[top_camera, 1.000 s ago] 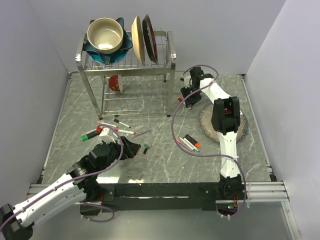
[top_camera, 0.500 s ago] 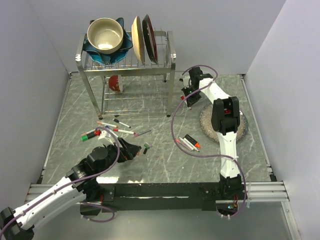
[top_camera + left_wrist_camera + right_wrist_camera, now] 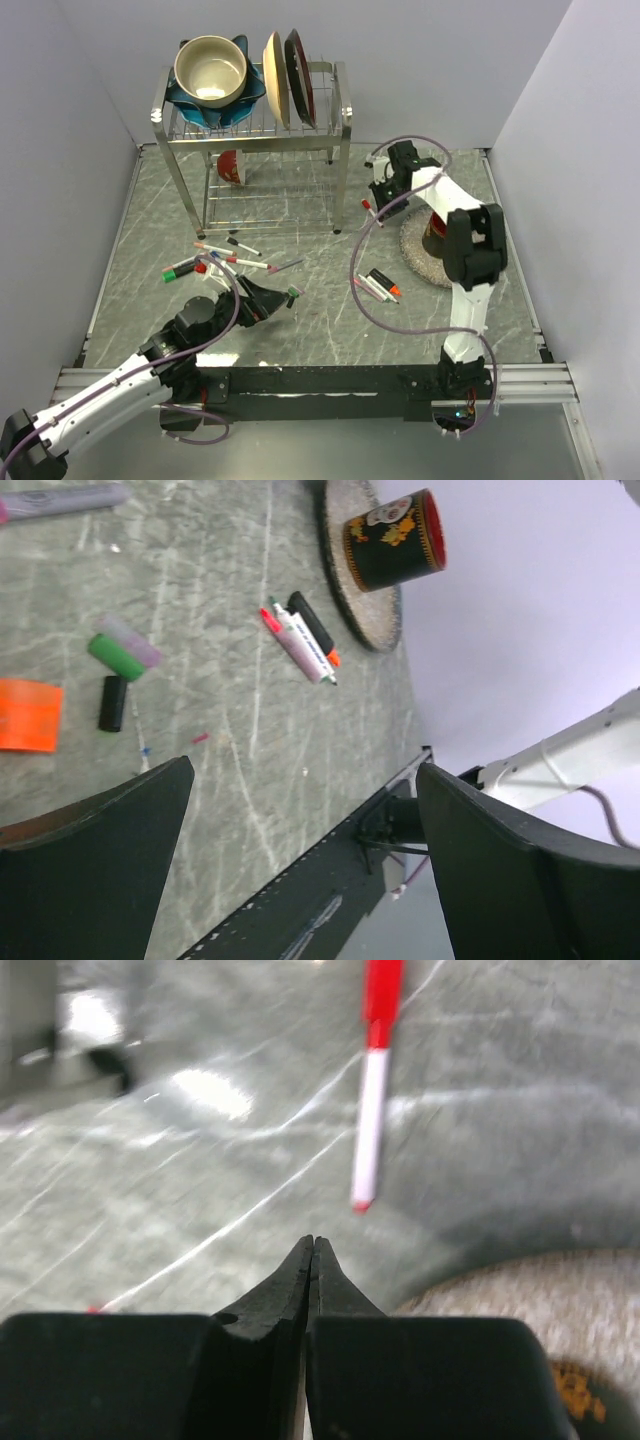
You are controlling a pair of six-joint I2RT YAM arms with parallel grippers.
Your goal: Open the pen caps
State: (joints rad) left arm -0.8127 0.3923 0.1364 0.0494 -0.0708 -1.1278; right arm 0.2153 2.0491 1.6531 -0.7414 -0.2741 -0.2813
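While a beige bowl [image 3: 210, 70] is seen nested in a blue dish [image 3: 248, 98] on top of the wire rack [image 3: 345, 110], two plates [image 3: 285, 85] are stood on edge beside them, and a red cup [image 3: 229, 167] is seen lower down within the rack's frame. A black cup [image 3: 390, 540] with a red inside is set on the woven mat [image 3: 375, 620]; nothing can be made out inside it. The left gripper [image 3: 300, 860] is held above the table with its fingers [image 3: 90, 850] spread as wide as they go, and nothing is gripped or touched by it. The right gripper [image 3: 312, 1250] is pressed fully together, with nothing pinched between the tips. A red-capped pen [image 3: 368, 1110] is seen lying on the table just beyond those tips, apart from them. Four pens [image 3: 305, 640] are laid side by side near the mat's edge, and a scattered group of pens [image 3: 232, 257] is found in front of the rack. A short green piece [image 3: 115, 657] and a short black piece [image 3: 112, 702] are seen loose on the table.
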